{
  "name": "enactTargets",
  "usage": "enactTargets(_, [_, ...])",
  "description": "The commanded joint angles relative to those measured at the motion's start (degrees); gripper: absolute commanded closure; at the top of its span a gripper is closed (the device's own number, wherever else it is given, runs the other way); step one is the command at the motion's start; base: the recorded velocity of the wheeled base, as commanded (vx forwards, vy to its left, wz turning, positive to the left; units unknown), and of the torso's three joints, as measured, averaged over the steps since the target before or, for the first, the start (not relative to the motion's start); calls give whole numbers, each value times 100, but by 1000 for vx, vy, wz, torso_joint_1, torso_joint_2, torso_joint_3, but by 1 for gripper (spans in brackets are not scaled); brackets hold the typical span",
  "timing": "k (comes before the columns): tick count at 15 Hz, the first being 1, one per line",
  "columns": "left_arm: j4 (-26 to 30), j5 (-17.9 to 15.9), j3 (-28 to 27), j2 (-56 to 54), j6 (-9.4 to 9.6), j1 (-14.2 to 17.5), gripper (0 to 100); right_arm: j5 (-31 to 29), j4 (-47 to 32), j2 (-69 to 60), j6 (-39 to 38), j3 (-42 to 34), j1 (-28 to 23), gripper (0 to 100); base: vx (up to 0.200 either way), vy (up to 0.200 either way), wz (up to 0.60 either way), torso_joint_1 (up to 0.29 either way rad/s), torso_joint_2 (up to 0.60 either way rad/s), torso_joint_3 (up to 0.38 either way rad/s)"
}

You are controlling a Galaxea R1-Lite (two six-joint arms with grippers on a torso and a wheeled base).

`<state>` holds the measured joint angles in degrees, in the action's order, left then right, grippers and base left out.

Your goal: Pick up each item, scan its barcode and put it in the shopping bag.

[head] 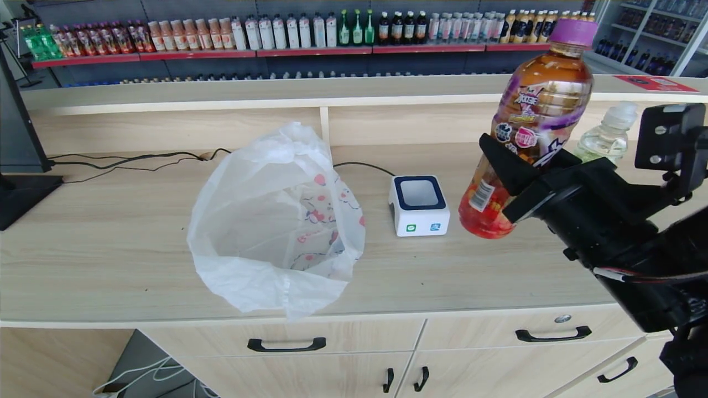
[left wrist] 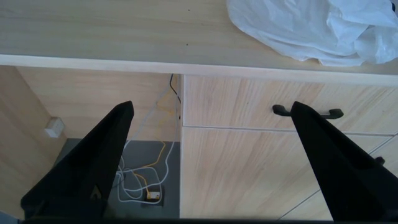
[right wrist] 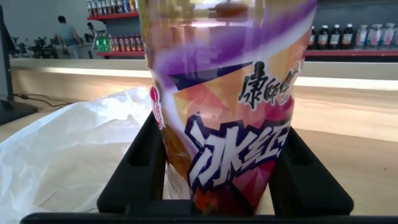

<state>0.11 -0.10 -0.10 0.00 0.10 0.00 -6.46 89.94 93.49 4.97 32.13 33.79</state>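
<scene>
One tea bottle [head: 539, 105] clamped in right claw [head: 513, 185], aloft just right of scanner [head: 418, 204] on desk [head: 110, 249]. I judge barcode [head: 482, 194] needs turning toward scanner window. Left claw [left wrist: 211, 112] spread apart.

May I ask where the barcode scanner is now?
In the head view, the barcode scanner sits on the counter between the shopping bag, left, and the tea bottle in the right gripper.

Matte black arm [head: 625, 243], wedge-fingered black tool [head: 511, 168]
</scene>
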Motion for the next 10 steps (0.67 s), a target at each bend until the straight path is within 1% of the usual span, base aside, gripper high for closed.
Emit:
enactTargets(1, [7,1,1,0,-10,0,0,-13,6,310,4,144,-4,100,0,0,0,0,0,0])
enactTargets(6, [7,1,1,0,34,-9,0,-22,6,556,-5,425,-31,100,0,0,0,0,0,0])
enactTargets(7, [7,-8,1,0,61,-9,0,-22,6,548,-5,425,-31,100,-200,0,0,2,-2,7])
enactTargets(10, [7,1,1,0,25,-9,0,-22,6,512,-5,425,-66,100,-200,0,0,7,7,1])
